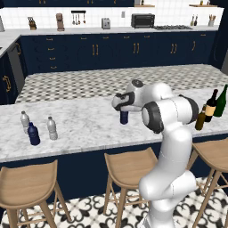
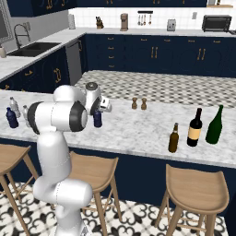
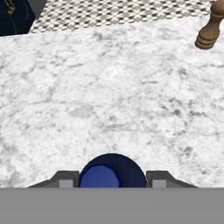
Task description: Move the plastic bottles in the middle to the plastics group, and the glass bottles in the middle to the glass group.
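the gripper (image 3: 112,181) clamps the navy bottle (image 3: 111,170) from above, fingers (image 3: 65,179) hugging its sides, for carrying left to the plastics group (image 1: 33,128).

navy bottle (image 1: 124,117) upright mid-desk between tool fingers | plastics trio (image 1: 33,129) left | amber bottle (image 2: 174,138) beside wine bottles (image 2: 205,126) right
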